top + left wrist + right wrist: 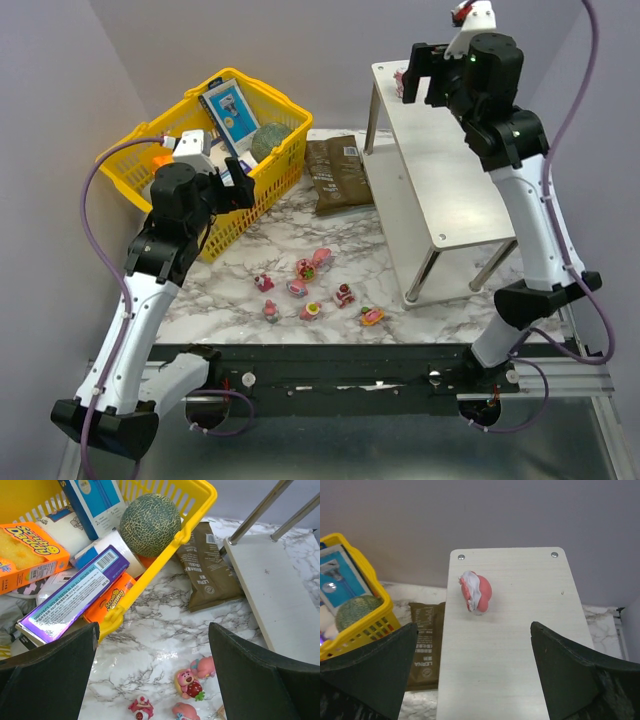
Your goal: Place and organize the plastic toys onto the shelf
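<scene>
A: So, where do we stand?
B: We see one pink toy (476,592) upright on the shelf's (520,630) top board, near its far end. The other toys (299,288) lie scattered on the marble tabletop (230,290).
A: And our arms?
B: The right end effector (474,645) hangs over the shelf, and the left end effector (152,650) over the tabletop beside the yellow basket (156,565). Both gape wide, holding nothing.

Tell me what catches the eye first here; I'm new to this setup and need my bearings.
A bright yellow basket crammed with groceries sits far left on the marble table. One pink-and-white toy stands alone at the far end of the top board of the shelf, while the other toys lie scattered toward the table's near edge.
</scene>
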Controlling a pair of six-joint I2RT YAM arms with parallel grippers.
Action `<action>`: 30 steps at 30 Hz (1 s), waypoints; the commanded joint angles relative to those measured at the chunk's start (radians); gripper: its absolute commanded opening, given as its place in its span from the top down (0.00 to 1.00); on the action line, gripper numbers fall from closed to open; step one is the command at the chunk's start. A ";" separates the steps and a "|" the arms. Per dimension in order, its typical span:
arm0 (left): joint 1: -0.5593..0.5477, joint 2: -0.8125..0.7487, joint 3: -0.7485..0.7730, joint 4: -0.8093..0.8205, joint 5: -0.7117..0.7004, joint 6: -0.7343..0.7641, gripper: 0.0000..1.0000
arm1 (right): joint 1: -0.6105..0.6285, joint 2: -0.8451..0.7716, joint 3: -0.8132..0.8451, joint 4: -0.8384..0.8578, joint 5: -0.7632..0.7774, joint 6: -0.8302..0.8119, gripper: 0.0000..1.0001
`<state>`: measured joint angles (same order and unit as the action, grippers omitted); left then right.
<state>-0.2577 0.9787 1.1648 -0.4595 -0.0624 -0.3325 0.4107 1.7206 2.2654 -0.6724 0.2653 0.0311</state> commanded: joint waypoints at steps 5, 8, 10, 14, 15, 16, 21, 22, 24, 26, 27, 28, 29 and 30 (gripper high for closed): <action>-0.006 -0.072 -0.017 -0.074 0.048 -0.054 0.01 | -0.001 -0.362 -0.355 0.003 -0.246 0.153 0.00; -0.006 -0.127 -0.079 -0.009 0.044 -0.059 0.01 | -0.001 -0.475 -0.535 0.109 -0.386 0.133 0.00; -0.005 -0.165 -0.123 0.041 0.027 -0.056 0.01 | 0.010 -0.539 -0.601 0.145 -0.442 0.106 0.00; -0.005 -0.198 -0.149 0.067 -0.014 -0.077 0.01 | 0.100 -0.563 -0.659 0.158 -0.468 0.082 0.00; -0.005 -0.199 -0.142 0.050 -0.023 -0.097 0.01 | 0.131 -0.561 -0.667 0.146 -0.462 0.069 0.00; -0.005 -0.202 -0.139 0.041 -0.039 -0.106 0.01 | 0.170 -0.559 -0.681 0.145 -0.448 0.026 0.00; -0.005 -0.209 -0.126 -0.004 -0.096 -0.149 0.01 | 0.416 -0.527 -0.762 0.142 -0.356 -0.022 0.00; -0.005 -0.207 -0.129 -0.004 -0.093 -0.149 0.01 | 0.440 -0.527 -0.779 0.143 -0.353 -0.054 0.00; -0.005 -0.204 -0.136 -0.002 -0.106 -0.171 0.01 | 0.508 -0.529 -0.828 0.181 -0.330 -0.053 0.00; -0.005 -0.196 -0.132 -0.005 -0.103 -0.189 0.01 | 0.569 -0.514 -0.877 0.191 -0.307 -0.043 0.00; -0.005 -0.195 -0.131 -0.007 -0.094 -0.189 0.01 | 0.595 -0.504 -0.888 0.191 -0.278 -0.042 0.00; -0.005 -0.192 -0.135 -0.005 -0.085 -0.189 0.01 | 0.618 -0.494 -0.905 0.191 -0.268 -0.040 0.00; -0.005 -0.192 -0.140 -0.002 -0.088 -0.198 0.01 | 0.664 -0.483 -0.914 0.188 -0.220 -0.040 0.00; -0.005 -0.190 -0.152 0.004 -0.093 -0.207 0.01 | 0.681 -0.466 -0.929 0.194 -0.219 -0.042 0.00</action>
<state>-0.2577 0.7853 1.0206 -0.4561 -0.1287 -0.4961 1.0031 1.2182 1.3788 -0.5171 -0.0566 0.0074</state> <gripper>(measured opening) 0.988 0.998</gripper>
